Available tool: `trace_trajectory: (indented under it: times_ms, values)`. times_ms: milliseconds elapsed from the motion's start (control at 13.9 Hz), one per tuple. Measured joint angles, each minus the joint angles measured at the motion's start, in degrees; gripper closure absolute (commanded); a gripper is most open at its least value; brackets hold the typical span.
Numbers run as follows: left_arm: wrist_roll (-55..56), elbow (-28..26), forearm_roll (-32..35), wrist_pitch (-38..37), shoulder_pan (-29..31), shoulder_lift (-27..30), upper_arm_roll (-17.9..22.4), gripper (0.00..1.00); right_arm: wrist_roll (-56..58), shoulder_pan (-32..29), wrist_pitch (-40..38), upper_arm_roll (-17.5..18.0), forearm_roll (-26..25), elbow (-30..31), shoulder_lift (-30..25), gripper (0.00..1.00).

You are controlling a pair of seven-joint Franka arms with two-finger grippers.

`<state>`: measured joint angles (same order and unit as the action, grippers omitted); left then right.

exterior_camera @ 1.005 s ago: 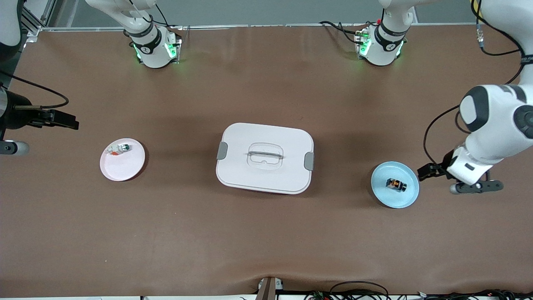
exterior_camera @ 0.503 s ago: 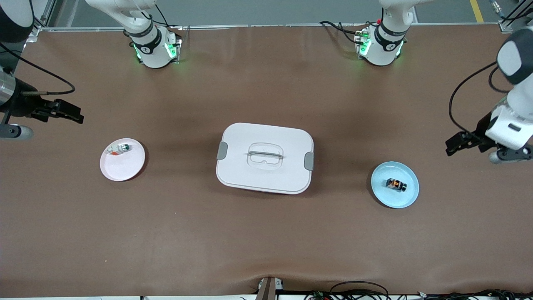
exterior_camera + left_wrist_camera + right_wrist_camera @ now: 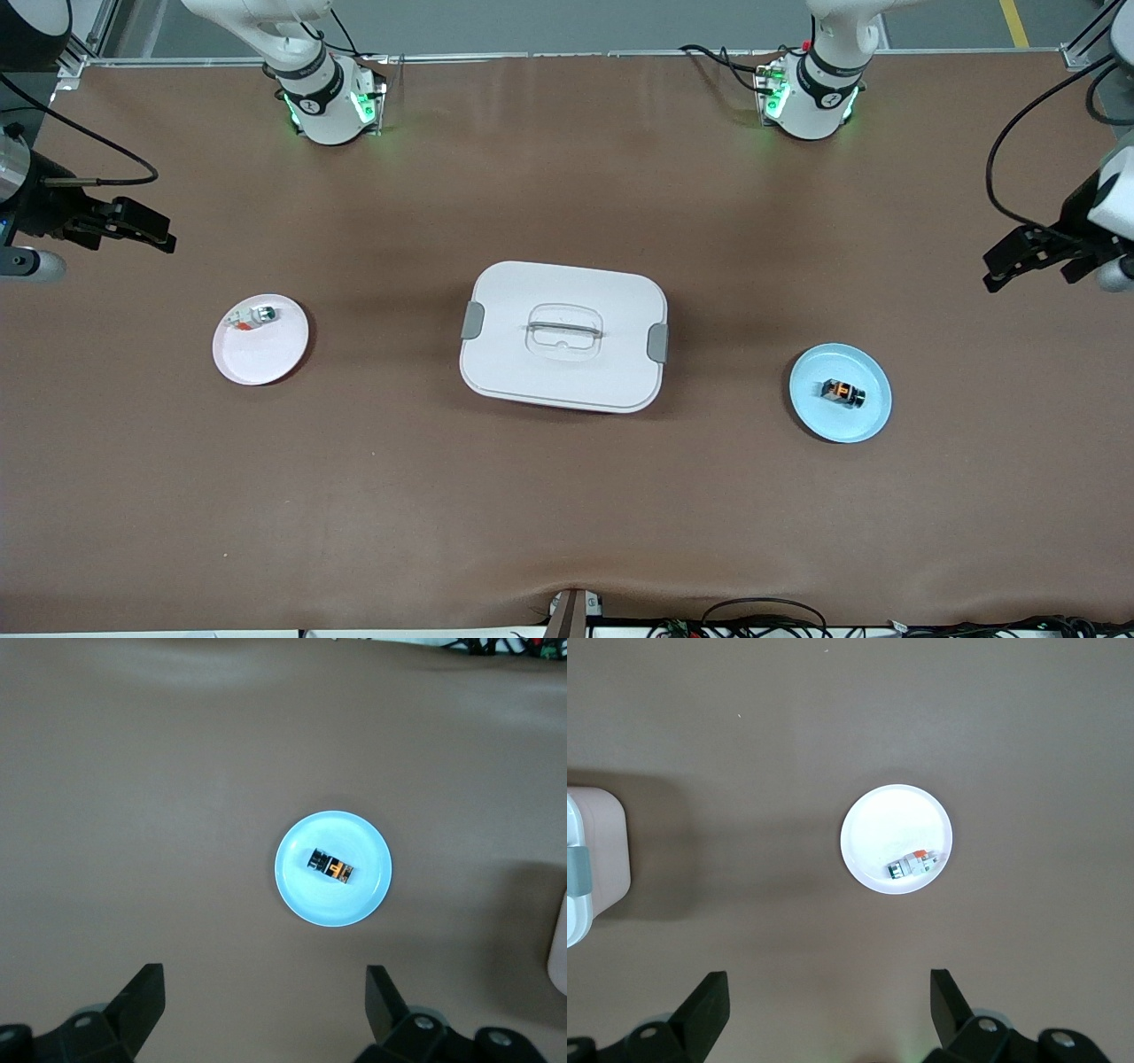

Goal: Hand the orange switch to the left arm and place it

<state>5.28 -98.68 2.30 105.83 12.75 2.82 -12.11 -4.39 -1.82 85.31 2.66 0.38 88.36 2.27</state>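
The orange switch, black with orange parts, lies on the light blue plate toward the left arm's end of the table. It also shows in the left wrist view. The white box stands at the table's middle. My left gripper is open and empty, up over bare table beside the blue plate; in the left wrist view nothing is between its fingers. My right gripper is open and empty over bare table at the right arm's end; the right wrist view shows the same.
A pink plate toward the right arm's end holds a small silver-white part, also in the right wrist view. The box's corner shows in the right wrist view. Cables lie at the table's near edge.
My left gripper has risen and drawn away from the blue plate toward the table's end. My right gripper has shifted slightly. The switch stays on the blue plate.
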Motion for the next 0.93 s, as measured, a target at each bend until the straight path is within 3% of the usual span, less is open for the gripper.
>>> trace_trajectory:
  times_ms: [144, 359, 646, 934]
  values:
    - [0.0, 3.69, -0.03, -2.34, -3.92, -0.15, 2.96, 0.0, 0.0, -0.01, 0.0, -0.09, 0.0, 0.13, 0.0, 0.0]
    - [0.0, 6.73, -0.05, -3.46, -13.96, -1.15, 11.92, 0.0, -0.01, -0.01, 0.0, -0.1, 0.0, 0.2, 0.0, 0.0]
    - [0.11, 10.97, -0.4, -4.94, -15.67, -5.37, 12.94, 0.0, -0.02, -0.01, 0.21, -0.12, 0.0, 0.22, -0.44, 0.0]
    - [0.01, 13.43, -3.42, -10.03, -14.78, -5.97, 13.46, 0.0, -0.04, -0.01, 0.24, -0.14, 0.0, 0.22, -1.25, 0.0]
